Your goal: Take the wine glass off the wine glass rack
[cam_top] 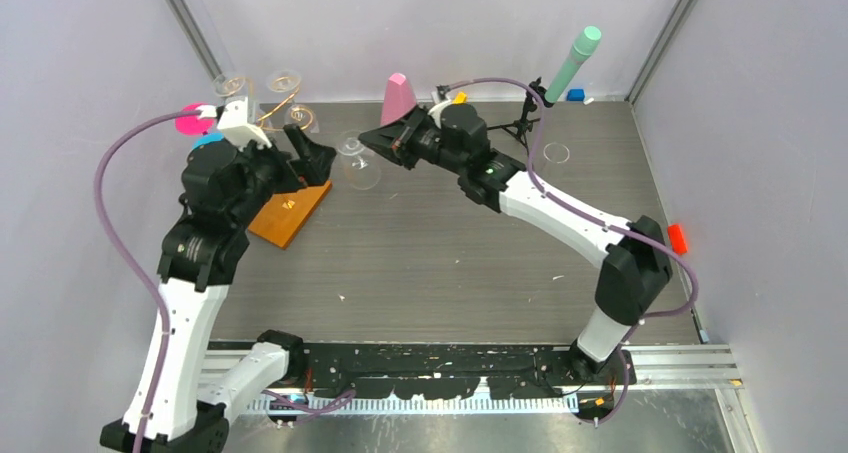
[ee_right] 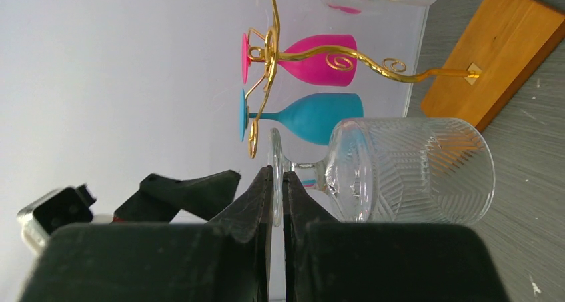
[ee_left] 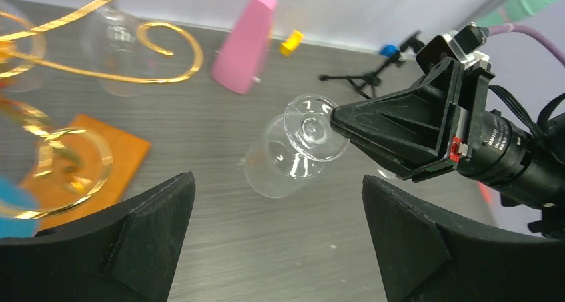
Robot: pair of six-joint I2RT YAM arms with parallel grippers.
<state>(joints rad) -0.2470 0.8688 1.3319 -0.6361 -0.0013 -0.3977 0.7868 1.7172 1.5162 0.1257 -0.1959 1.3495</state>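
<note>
We judge the lift-off done. The wine glass [ee_right: 400,169] is held apart from the wine glass rack [cam_top: 291,211], and what is left is to pass it to the left pincer.

The right pincer [ee_right: 278,175] is clenched on the thin foot disc of the clear glass. The stem and bowl hang below its tips, bowl downward and tilted. The rim is clear of the bench [cam_top: 450,263].

The left pincer [cam_top: 310,155] is released, its jaws spread wide and grasping nothing. It sits beside the right pincer's tips, over the rack's wooden base.

The grip takes only the foot's edge, so we think the bowl could swing or slip. The next move calls for a grip by the left pincer, and only then a release by the right.

As for room:
- **Rack side:** the gold spiral arms, a pink glass [ee_right: 313,61] and a blue glass [ee_right: 306,115] crowd the side toward the left pincer.
- **Behind:** a pink cone [cam_top: 399,99] and a black tripod [cam_top: 515,130] stand just behind the right pincer, with the back wall close.
- **Near side:** the bare bench toward the arm bases offers the widest room, and we would steer that way.
</note>
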